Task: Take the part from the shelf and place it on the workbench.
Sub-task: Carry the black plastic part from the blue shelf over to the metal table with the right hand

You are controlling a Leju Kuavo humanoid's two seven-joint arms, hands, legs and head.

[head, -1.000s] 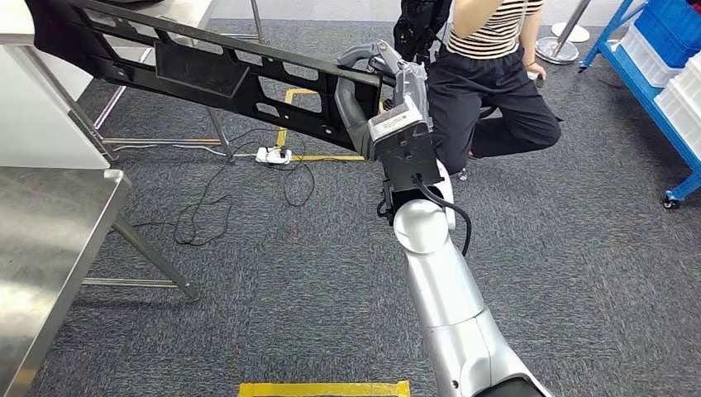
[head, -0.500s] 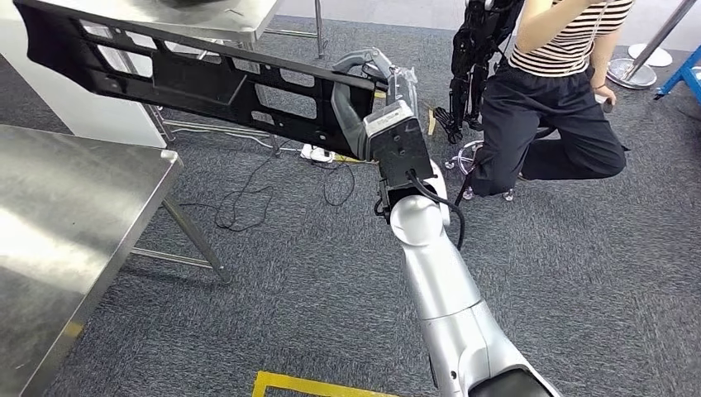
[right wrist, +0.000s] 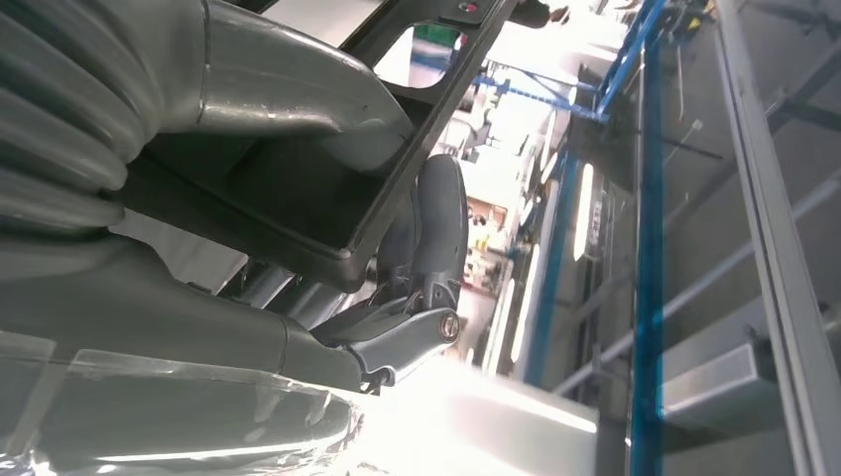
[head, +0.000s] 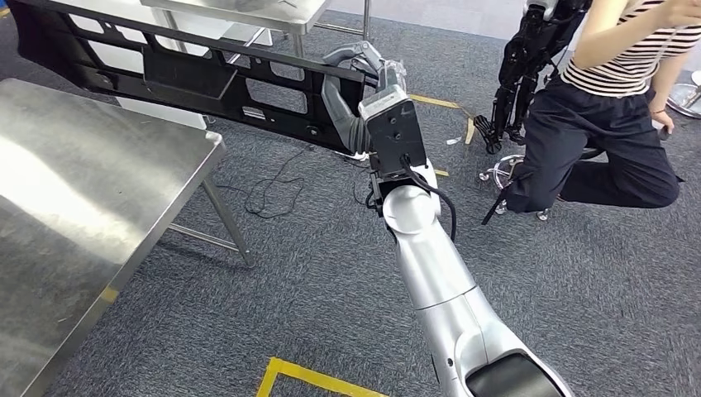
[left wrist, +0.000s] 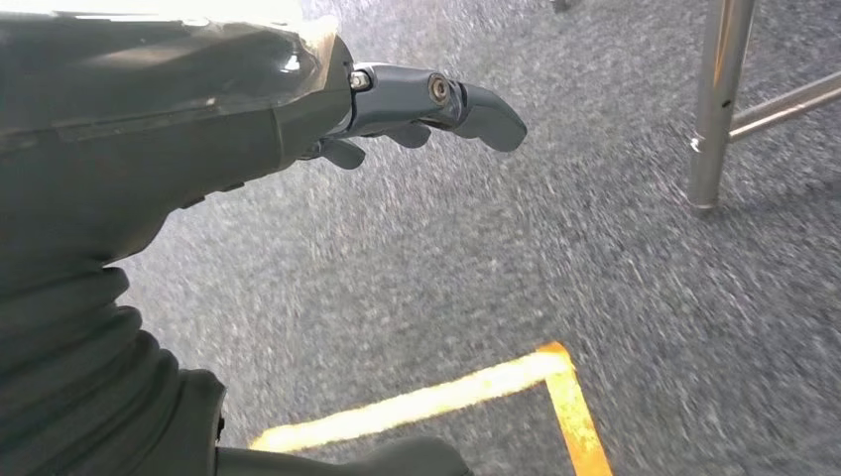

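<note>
The workbench (head: pixel 99 207) is lying low and left of the robot, and the long black part (head: pixel 165 74) is hanging in the air above its far edge, gripped at one end. Setting it down well is calling for a level part, lowered until most of its length is lying over the steel top. The right hand (head: pixel 360 91) is wrapping that end, thumb over the near face and fingers (right wrist: pixel 436 228) behind it; the left hand (left wrist: pixel 417 104) is hanging over the carpet holding nothing, fingers loosely apart.

No text, label, brand or number can be read anywhere.
</note>
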